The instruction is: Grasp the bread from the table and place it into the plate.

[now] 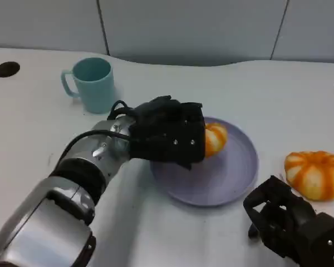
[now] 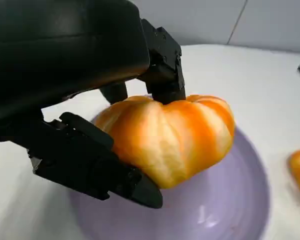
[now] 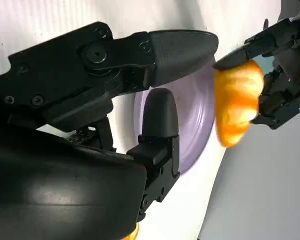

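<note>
Item, my left hand [image 1: 168, 137]: closed around a pumpkin-shaped bread roll [image 2: 172, 135], orange with pale ribs. My fingers [image 2: 160, 60] clamp it from above and my thumb presses from below, as the left wrist view shows. The roll is fully off the table.

Item, the lavender plate [image 1: 234, 178]: directly beneath my left fingers. The roll hangs over the plate's far-side portion, above its floor; whether it touches the plate yet I cannot tell, though the left wrist view suggests a gap under it.

Item, my right hand [image 1: 289, 219]: holds nothing, fingers apart and loosely bent, resting low near the table, beside the plate's rim on the side away from my left hand.

Item, a second bread roll [image 1: 315, 174], same shape: on the table just beyond my right fingers, outside the plate, untouched.

Item, a teal mug [image 1: 93, 83]: standing upright, well behind my left wrist, handle pointing away from the plate.

Progress, as I judge it: grasp done, carry done, roll over its target. Remaining: lower the roll onto the plate, spread my left fingers, draw the hand clear without dragging the roll along. The second roll is not yet handled, should the task include it.
</note>
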Controlling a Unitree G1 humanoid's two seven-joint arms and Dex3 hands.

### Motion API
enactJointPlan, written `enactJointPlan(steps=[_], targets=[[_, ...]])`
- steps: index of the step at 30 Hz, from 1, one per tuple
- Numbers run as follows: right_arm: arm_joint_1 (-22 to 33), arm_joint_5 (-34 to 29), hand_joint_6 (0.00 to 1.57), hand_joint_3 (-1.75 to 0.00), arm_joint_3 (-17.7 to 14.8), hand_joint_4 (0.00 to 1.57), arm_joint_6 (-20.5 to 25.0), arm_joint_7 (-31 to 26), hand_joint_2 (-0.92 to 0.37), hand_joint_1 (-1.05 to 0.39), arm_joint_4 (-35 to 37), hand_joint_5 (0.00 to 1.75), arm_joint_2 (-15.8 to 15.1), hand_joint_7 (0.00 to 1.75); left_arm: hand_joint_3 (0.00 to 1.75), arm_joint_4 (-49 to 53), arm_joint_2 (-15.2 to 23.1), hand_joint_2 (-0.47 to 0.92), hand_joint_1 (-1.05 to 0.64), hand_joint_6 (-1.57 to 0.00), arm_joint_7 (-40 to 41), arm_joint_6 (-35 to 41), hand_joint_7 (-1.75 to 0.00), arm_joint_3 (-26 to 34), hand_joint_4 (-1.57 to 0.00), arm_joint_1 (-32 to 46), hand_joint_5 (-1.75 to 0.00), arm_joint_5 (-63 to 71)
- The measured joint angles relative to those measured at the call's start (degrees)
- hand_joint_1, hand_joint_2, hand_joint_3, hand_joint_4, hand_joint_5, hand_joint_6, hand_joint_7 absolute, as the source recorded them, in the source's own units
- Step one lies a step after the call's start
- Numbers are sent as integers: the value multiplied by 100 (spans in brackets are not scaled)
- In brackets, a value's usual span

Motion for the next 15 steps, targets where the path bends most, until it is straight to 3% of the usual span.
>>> enactJointPlan(steps=[4, 10, 15], targets=[[11, -4, 37, -36, 0, 61, 0, 0, -92, -29, -1, 175, -6, 175, 3, -5, 86, 92, -67, -40, 228, -108, -10, -267, -10, -129, -56, 307], [11, -11, 36, -36, -1, 57, 17, -2, -92, -29, -5, 175, -17, 175, 21, -11, 133, 92, -96, -15, 260, -320, -1, -467, 0, -231, -21, 467], [11, -7, 37, -36, -2, 58, 60, -1, -92, -28, -36, 175, -17, 175, 25, -11, 169, 92, -99, -12, 125, -416, -1, -463, 0, -235, -15, 382]])
